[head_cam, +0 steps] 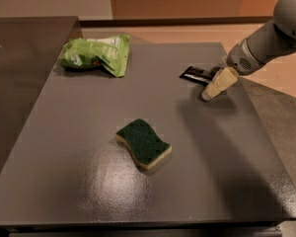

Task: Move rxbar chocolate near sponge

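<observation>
Grey and slightly glossy, the counter fills most of what you see, with a darker surface running along its left side. Your tool is at the far right of the counter, low over the top, on the end of the grey arm that reaches in from the upper right corner. Its cream-coloured tip slants down and to the left, and a soft shadow lies on the counter just beneath it. From this view you cannot tell whether the tool is spread or pressed together, nor whether it has hold of anything.

The chocolate bar, a flat black wrapper with white lettering, lies on the counter at the far right, just to the left of the tool. Its right end runs under or behind the tool, so you cannot tell whether the two touch.

The sponge sits around the middle of the counter, a little toward the near edge. Its dark green side is up, and the pale yellow foam shows along its near and right sides. It is well apart from the chocolate bar, which lies farther back and to the right of it.

A crumpled bright green bag rests at the far left corner of the counter, well apart from both the sponge and the chocolate bar.
</observation>
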### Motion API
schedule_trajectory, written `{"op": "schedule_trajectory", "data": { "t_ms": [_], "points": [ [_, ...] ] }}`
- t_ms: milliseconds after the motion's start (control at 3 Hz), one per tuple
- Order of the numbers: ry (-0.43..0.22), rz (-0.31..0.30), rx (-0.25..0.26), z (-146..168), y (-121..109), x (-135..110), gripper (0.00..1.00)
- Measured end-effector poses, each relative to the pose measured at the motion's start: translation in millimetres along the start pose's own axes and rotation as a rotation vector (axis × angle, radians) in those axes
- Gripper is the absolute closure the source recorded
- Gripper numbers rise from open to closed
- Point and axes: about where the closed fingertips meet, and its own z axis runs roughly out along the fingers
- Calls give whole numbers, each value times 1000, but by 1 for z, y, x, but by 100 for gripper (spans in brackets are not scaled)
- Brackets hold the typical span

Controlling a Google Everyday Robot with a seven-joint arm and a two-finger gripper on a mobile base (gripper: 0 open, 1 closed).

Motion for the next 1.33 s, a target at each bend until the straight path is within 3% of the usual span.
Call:
{"op": "schedule_trajectory", "data": {
  "t_ms": [333,1333],
  "points": [
    [-2,1,-15,6,4,0,17],
    [-12,10,-32,2,5,-8,87]
  ]
}}
